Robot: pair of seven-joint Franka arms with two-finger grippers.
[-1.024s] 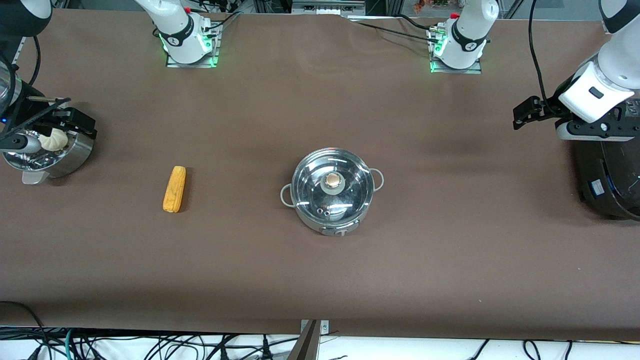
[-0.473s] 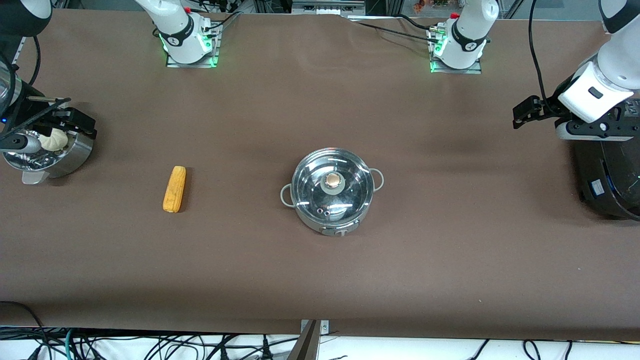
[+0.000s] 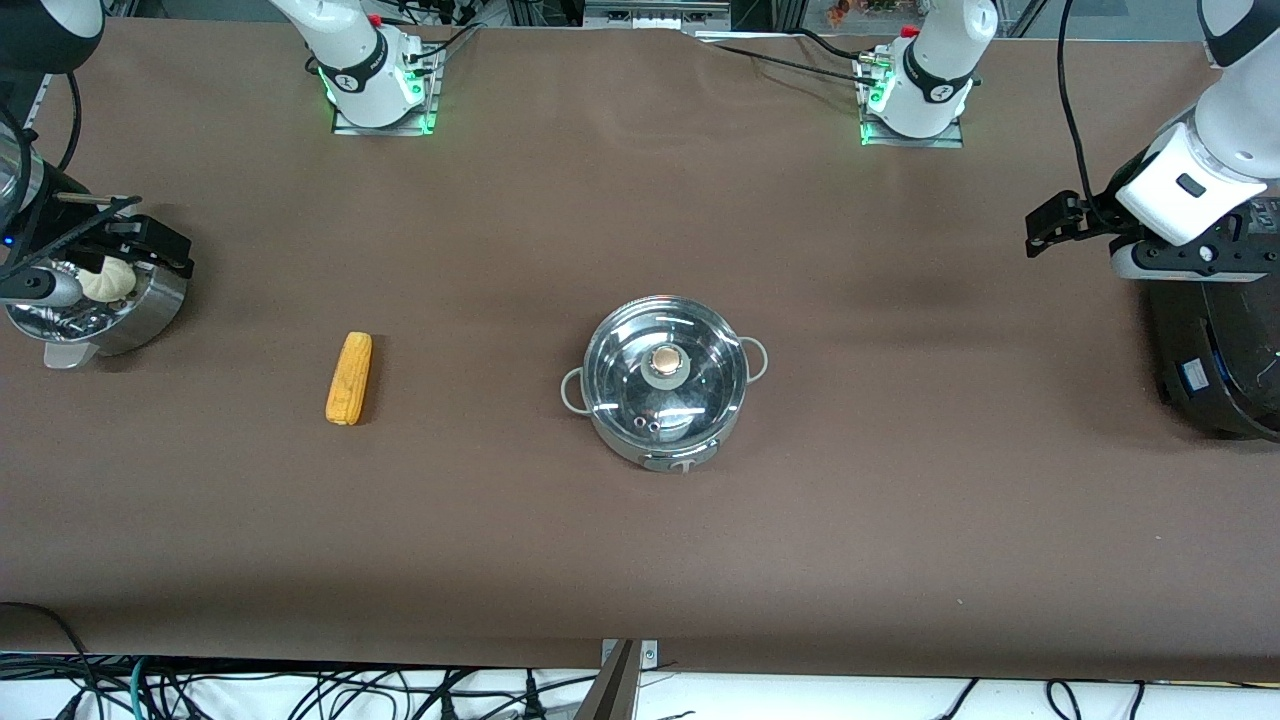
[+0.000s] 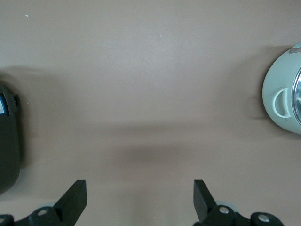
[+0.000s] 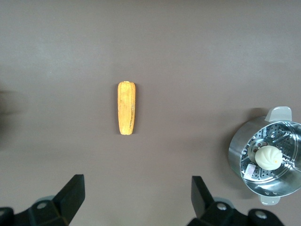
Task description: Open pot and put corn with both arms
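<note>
Even overhead light fell across the brown table point(image 3: 640, 540), dimming toward its front edge. Glare streaked the glass lid point(image 3: 665, 365) of the pot point(image 3: 664, 382). Soft shadows spread beneath both raised arms in the wrist views. The corn point(image 5: 126, 108) showed crisply.

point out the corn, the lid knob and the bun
corn point(image 3: 349, 378), front view, middle of the cob
knob point(image 3: 666, 360), front view, its copper top
bun point(image 5: 267, 157), right wrist view, its rounded top
</note>
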